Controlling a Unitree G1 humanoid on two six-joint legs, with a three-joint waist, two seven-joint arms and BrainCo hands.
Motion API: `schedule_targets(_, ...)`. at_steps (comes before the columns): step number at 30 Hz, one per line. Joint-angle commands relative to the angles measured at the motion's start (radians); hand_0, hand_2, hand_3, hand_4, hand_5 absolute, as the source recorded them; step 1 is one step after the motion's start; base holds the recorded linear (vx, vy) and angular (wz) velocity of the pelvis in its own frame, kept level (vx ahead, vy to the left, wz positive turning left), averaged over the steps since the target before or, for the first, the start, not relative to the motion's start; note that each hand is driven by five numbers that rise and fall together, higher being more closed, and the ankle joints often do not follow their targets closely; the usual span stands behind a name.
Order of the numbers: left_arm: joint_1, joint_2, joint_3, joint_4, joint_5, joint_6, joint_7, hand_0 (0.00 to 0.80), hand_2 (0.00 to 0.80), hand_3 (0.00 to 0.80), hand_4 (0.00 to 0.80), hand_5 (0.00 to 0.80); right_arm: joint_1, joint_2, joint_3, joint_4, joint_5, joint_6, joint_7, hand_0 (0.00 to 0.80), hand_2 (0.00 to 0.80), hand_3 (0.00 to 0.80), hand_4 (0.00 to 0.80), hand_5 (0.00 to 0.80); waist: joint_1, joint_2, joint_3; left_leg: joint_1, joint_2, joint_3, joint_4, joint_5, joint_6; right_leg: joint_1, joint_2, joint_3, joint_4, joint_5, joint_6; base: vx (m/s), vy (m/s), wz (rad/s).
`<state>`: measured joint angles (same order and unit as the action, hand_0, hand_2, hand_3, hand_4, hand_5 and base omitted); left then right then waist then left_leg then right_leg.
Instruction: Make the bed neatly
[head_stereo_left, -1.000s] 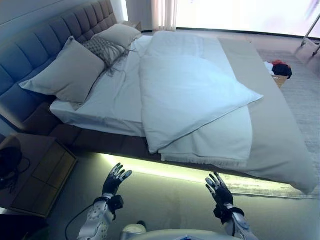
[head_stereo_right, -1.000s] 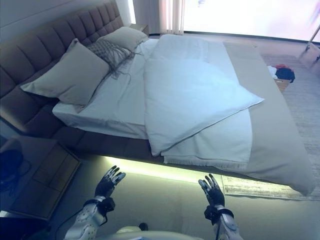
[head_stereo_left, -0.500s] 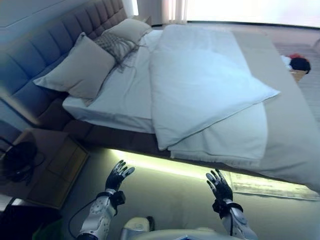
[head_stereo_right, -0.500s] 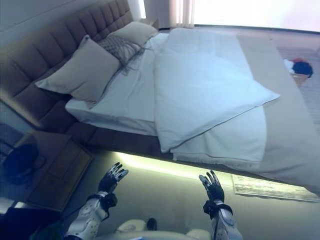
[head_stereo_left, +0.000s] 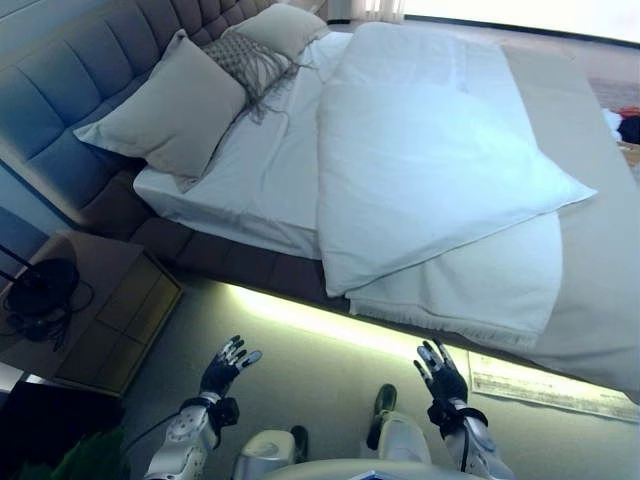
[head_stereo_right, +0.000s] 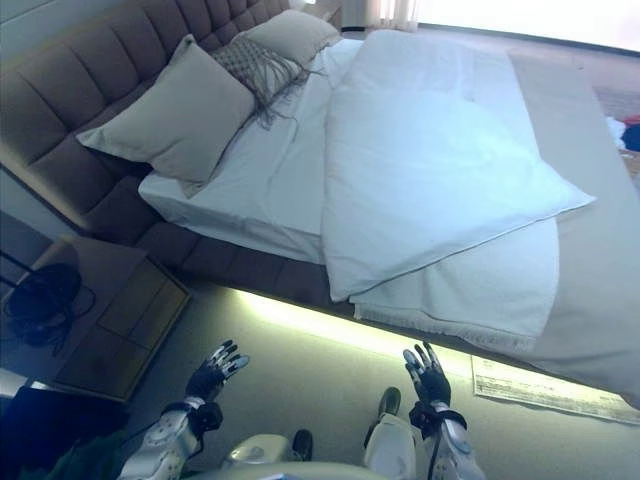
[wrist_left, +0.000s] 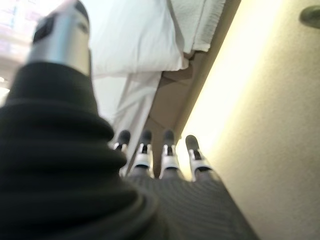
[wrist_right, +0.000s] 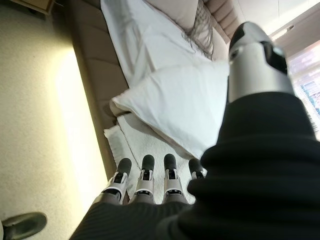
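Note:
The bed (head_stereo_left: 250, 262) lies ahead of me with a white sheet (head_stereo_left: 250, 170). A white duvet (head_stereo_left: 430, 160) is folded back into a triangle over a white blanket (head_stereo_left: 470, 290) and a beige cover (head_stereo_left: 590, 270). Two beige pillows (head_stereo_left: 170, 105) and a grey fringed cushion (head_stereo_left: 250, 62) lean on the tufted headboard (head_stereo_left: 60, 90). My left hand (head_stereo_left: 222, 366) and right hand (head_stereo_left: 442, 374) are open and empty, held low over the floor in front of the bed's lit edge, touching nothing.
A wooden bedside table (head_stereo_left: 90, 310) with a dark object (head_stereo_left: 40, 290) and cables stands at the left. The edge of a patterned rug lies on the floor under the bed's right edge. Clothes (head_stereo_left: 625, 125) lie beyond the bed at the right.
The camera has tilted down and closer, so the bed sits higher and larger in view. Both hands stay open and low, the left one slightly lower.

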<state>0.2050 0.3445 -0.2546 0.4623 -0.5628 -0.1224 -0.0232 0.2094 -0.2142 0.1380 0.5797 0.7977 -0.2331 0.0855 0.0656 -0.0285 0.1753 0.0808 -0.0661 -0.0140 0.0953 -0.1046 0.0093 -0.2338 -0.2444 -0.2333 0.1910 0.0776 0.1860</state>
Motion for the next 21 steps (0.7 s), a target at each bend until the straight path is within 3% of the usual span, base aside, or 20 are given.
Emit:
schedule_targets(1,-0.011,0.002,0.049,-0.063,0.000,-0.053,-0.013,0.000,0.000,0.000,0.000,0.000,0.004,-0.025,0.010,-0.043,0.000,-0.053,0.051,0.000,0.000,0.000,0.000,0.000,-0.022,-0.028,-0.023,0.082,-0.092,0.018,0.187,-0.165,0.096,-0.010,-0.027,0.007,-0.189,0.228,0.019,0.574,-0.333,0.16)
schedule_targets(2,-0.008,0.002,0.050,-0.060,-0.001,-0.052,-0.011,0.000,0.000,0.000,0.000,0.000,0.003,-0.027,0.009,-0.032,-0.001,-0.049,0.054,0.000,0.000,0.000,0.000,0.000,-0.024,-0.025,-0.027,0.084,-0.081,0.020,0.205,-0.153,0.088,0.003,-0.019,0.010,-0.172,0.215,0.016,0.654,-0.395,0.05)
schedule_targets(6,0.000,0.007,0.069,-0.068,-0.023,-0.052,-0.032,0.000,0.000,0.000,0.000,0.000,0.007,-0.043,0.010,-0.052,-0.009,-0.016,0.046,0.000,0.000,0.000,0.000,0.000,-0.040,-0.012,-0.048,0.057,-0.027,0.022,0.352,0.000,0.023,0.056,0.034,0.042,-0.058,0.120,-0.035,0.440,-0.303,0.09)
schedule_targets(10,-0.009,-0.011,0.037,-0.105,-0.048,-0.079,-0.036,0.000,0.000,0.000,0.000,0.000,0.011,-0.089,-0.006,-0.075,-0.023,-0.014,0.027,0.000,0.000,0.000,0.000,0.000,-0.036,-0.013,-0.067,-0.060,-0.024,0.044,0.557,0.153,-0.044,0.146,0.068,-0.014,-0.067,0.031,-0.103,0.291,-0.237,0.20)
schedule_targets(12,-0.023,-0.019,0.014,-0.103,-0.032,-0.081,-0.036,0.000,0.000,0.000,0.000,0.000,-0.001,-0.104,-0.005,-0.084,0.002,-0.028,0.020,0.000,0.000,0.000,0.000,0.000,-0.028,-0.021,-0.058,-0.164,0.013,0.048,0.586,0.163,-0.046,0.173,0.073,-0.026,-0.072,0.002,-0.126,0.190,-0.176,0.46)
schedule_targets(14,-0.031,-0.023,0.005,-0.091,-0.024,-0.093,-0.035,0.000,0.000,0.000,0.000,0.000,-0.018,-0.104,0.000,-0.100,0.013,-0.022,0.010,0.000,0.000,0.000,0.000,0.000,-0.019,-0.017,-0.048,-0.193,0.046,0.039,0.505,0.169,-0.048,0.193,0.092,-0.018,-0.075,-0.015,-0.129,0.197,-0.097,0.36)
schedule_targets(17,-0.038,-0.025,0.012,-0.083,-0.031,-0.080,-0.028,0.000,0.000,0.000,0.000,0.000,-0.028,-0.097,0.025,-0.135,0.011,0.009,-0.038,0.000,0.000,0.000,0.000,0.000,-0.003,0.003,-0.046,-0.178,0.086,0.005,0.258,0.226,-0.057,0.219,0.137,0.013,-0.090,-0.043,-0.128,0.246,0.012,-0.06)
schedule_targets(21,-0.044,-0.039,0.011,-0.070,-0.012,-0.073,-0.043,0.000,0.000,0.000,0.000,0.000,-0.019,-0.081,0.057,-0.138,0.013,-0.008,-0.063,0.000,0.000,0.000,0.000,0.000,0.046,0.037,-0.047,-0.204,0.120,-0.077,0.003,0.334,-0.104,0.264,0.178,0.038,-0.110,-0.081,-0.131,0.310,0.056,-0.07)
